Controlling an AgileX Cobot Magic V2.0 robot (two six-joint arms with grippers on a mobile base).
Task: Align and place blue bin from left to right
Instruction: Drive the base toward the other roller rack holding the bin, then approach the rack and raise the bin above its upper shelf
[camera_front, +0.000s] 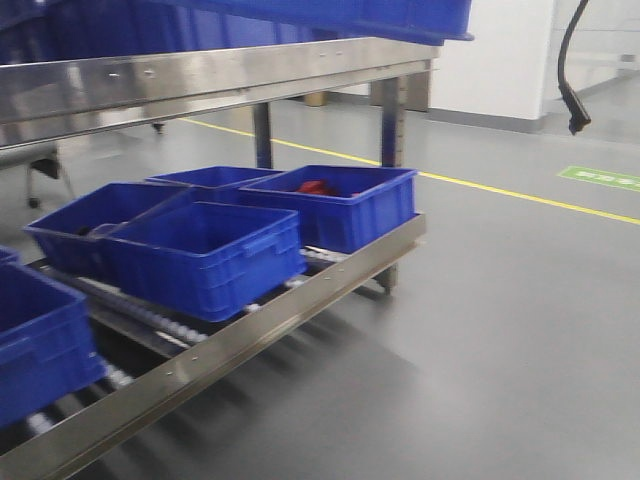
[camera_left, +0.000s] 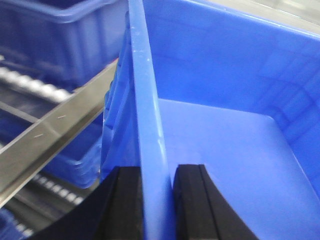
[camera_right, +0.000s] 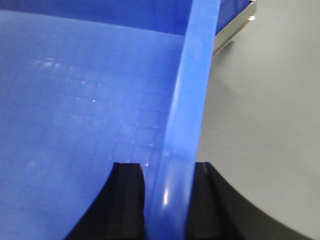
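Observation:
The blue bin (camera_front: 330, 14) shows only as a blue edge along the top of the front view, above the steel rack's upper rail. In the left wrist view my left gripper (camera_left: 157, 172) is shut on the blue bin's left wall rim (camera_left: 147, 100), one black finger on each side. The bin's empty inside (camera_left: 225, 145) lies to the right of that rim. My right gripper (camera_right: 167, 167) is shut on the bin's right wall rim (camera_right: 192, 85), with the bin's inside (camera_right: 80, 100) to its left. Neither gripper shows in the front view.
A steel upper rail (camera_front: 200, 80) runs below the held bin. Several darker blue bins (camera_front: 205, 255) stand on the lower roller shelf (camera_front: 250, 340), one holding something red (camera_front: 318, 187). Grey floor with a yellow line (camera_front: 520, 195) lies to the right. A black cable (camera_front: 572, 60) hangs at the top right.

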